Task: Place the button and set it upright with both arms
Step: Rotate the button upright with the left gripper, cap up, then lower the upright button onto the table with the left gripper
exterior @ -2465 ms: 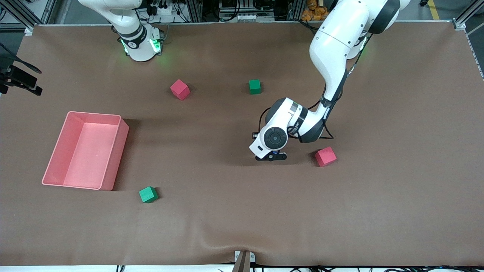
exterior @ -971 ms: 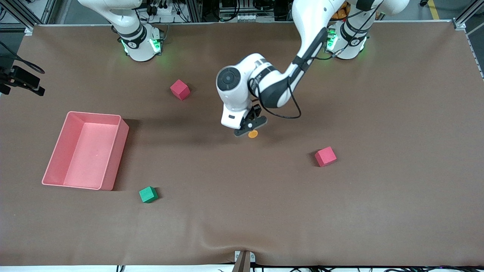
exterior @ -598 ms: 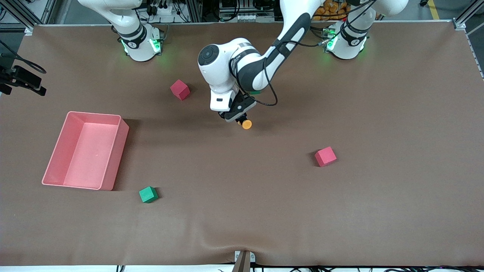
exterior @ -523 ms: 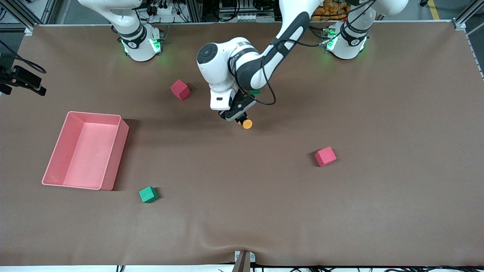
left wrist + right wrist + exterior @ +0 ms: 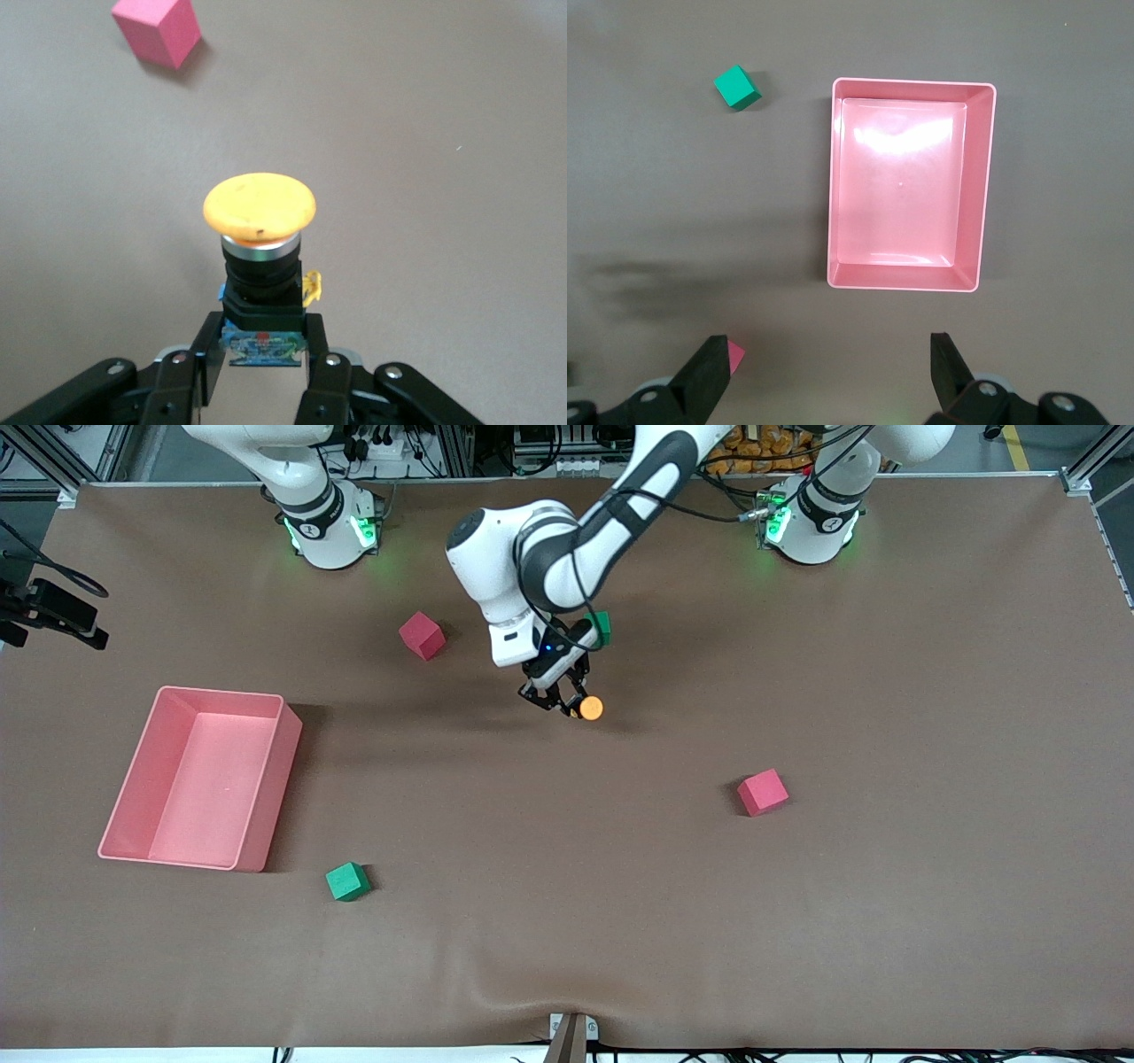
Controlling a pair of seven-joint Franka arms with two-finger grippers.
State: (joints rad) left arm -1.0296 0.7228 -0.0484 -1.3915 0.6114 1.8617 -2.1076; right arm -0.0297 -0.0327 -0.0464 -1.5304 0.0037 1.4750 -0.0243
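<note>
Bench (image 5: 886, 921) is covered in a matt brown sheet, cloth-like, with slight wrinkles along the edge nearest the front camera. Orange-capped push-button (image 5: 259, 239): smooth plastic-looking cap with a slight sheen, shiny metallic collar under it, black satin body. Left gripper (image 5: 259, 367): black fingers, matt plastic look, with bright screw heads. Right gripper (image 5: 831, 367): same black matt finish. Pink rectangular plastic tray (image 5: 983, 186): glossy, glare on its floor. Red foam cube (image 5: 763, 792) and green foam cube (image 5: 346, 881): matt, soft-looking faces. Arm shells (image 5: 496, 567): glossy white plastic with black bands.
</note>
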